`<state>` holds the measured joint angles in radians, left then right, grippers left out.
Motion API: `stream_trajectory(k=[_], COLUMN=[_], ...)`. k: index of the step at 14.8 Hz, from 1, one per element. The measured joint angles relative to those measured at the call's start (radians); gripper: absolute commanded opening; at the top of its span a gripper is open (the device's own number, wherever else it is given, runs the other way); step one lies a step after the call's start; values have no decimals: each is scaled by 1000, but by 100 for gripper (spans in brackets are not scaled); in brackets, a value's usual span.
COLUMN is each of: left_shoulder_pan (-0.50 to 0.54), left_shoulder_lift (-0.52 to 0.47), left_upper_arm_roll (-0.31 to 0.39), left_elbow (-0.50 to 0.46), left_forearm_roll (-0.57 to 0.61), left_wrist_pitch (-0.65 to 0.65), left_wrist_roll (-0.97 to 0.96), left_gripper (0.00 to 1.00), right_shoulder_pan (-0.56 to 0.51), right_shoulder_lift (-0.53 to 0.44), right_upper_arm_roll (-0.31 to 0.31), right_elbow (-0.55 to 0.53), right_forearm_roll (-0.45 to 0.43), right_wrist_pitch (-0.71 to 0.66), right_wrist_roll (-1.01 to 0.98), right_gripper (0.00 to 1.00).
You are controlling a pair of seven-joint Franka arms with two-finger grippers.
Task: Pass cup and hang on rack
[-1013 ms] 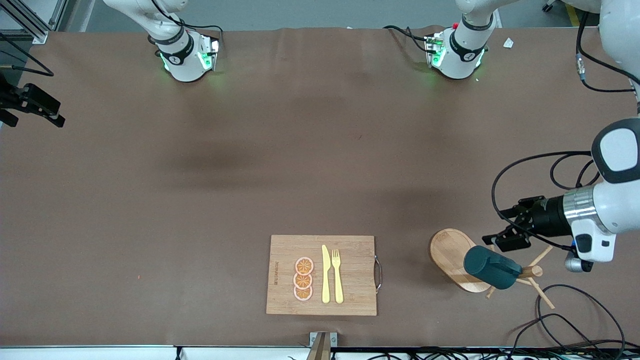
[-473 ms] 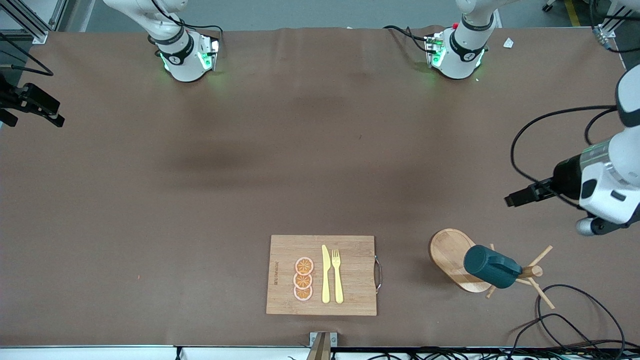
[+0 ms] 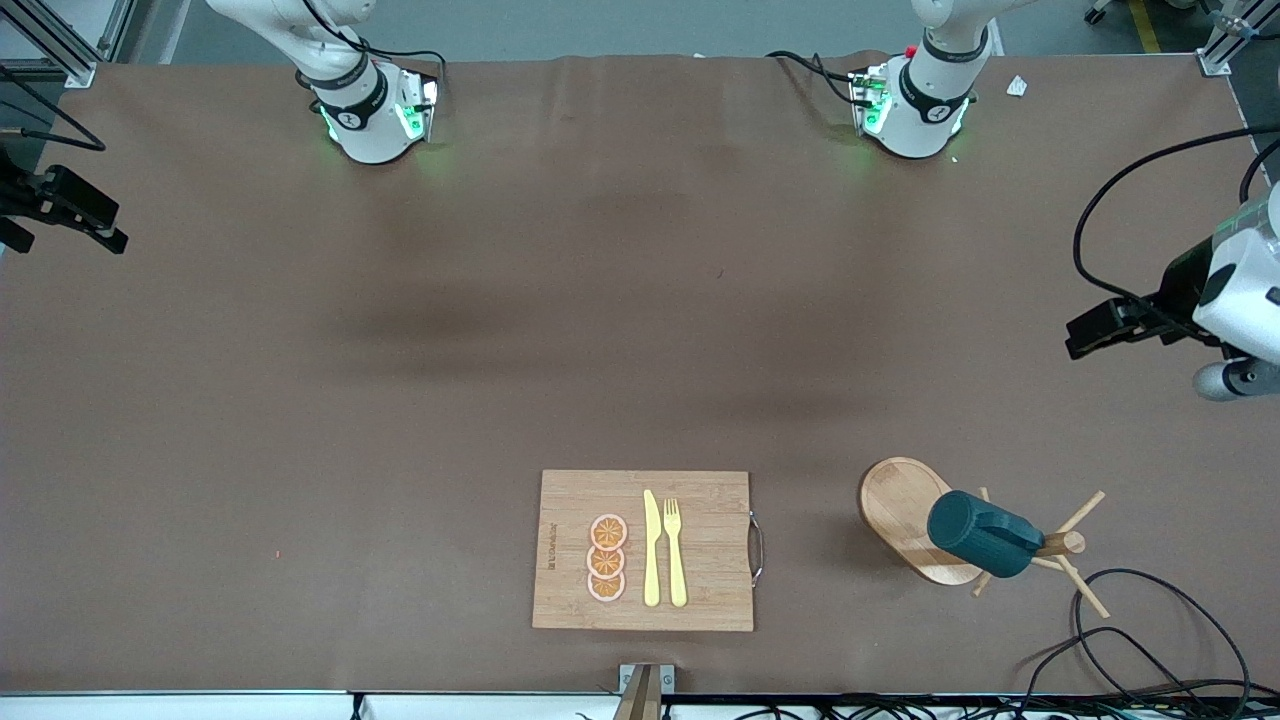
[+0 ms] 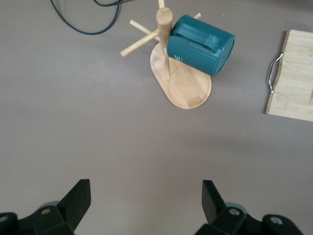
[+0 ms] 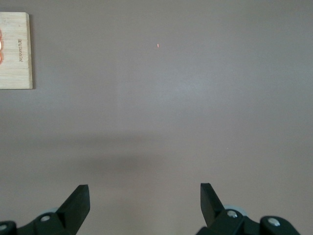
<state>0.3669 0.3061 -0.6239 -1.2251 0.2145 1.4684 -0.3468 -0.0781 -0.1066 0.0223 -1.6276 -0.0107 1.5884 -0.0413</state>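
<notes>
Cup (image 3: 978, 535) hangs on its side from a peg of the rack (image 3: 905, 515) (beside the cutting board (image 3: 643, 550)), while the left gripper (image 3: 1098, 330) hovers over bare desk (image 3: 600, 350) with jaws spread, as are the right gripper's (image 5: 144, 203).

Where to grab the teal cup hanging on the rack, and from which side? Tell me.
Grip the cup across its round body, coming from the closed base end that points away from the rack post. It hangs sideways by its handle on a peg, so post and pegs block the open-mouth end.
</notes>
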Motion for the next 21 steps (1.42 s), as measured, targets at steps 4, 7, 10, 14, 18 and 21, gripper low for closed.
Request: stream_trajectory(k=[4,7,10,14,18,21], left_shoulder_pan=[-6,-97,-231,-360,-395,-423], left_shoulder_lift=[-66,-114,-150,-177,-196,-215], left_upper_arm_roll=[4,139,347,488,522,563], left_elbow=[0,0,-2,-9,-25,-52], left_forearm_roll=[0,-40,-136,-157,-179,-189], left_wrist_pitch=[-25,-52,-86,-119,-141,-143], left_wrist_roll=[34,96,166,202,202,202], left_gripper=[100,100,100,100,100,100], right_shoulder_pan=[0,0,0,0,0,0], right_shoulder_lift=[0,0,0,0,0,0], right_upper_arm_roll=[0,-1,-1,-1,-1,-2], right_elbow=[0,0,0,0,0,0], right_forearm_roll=[0,0,0,0,0,0], right_wrist_pitch=[0,0,0,0,0,0], right_wrist_roll=[0,0,0,0,0,0], right_gripper=[100,100,100,100,100,100])
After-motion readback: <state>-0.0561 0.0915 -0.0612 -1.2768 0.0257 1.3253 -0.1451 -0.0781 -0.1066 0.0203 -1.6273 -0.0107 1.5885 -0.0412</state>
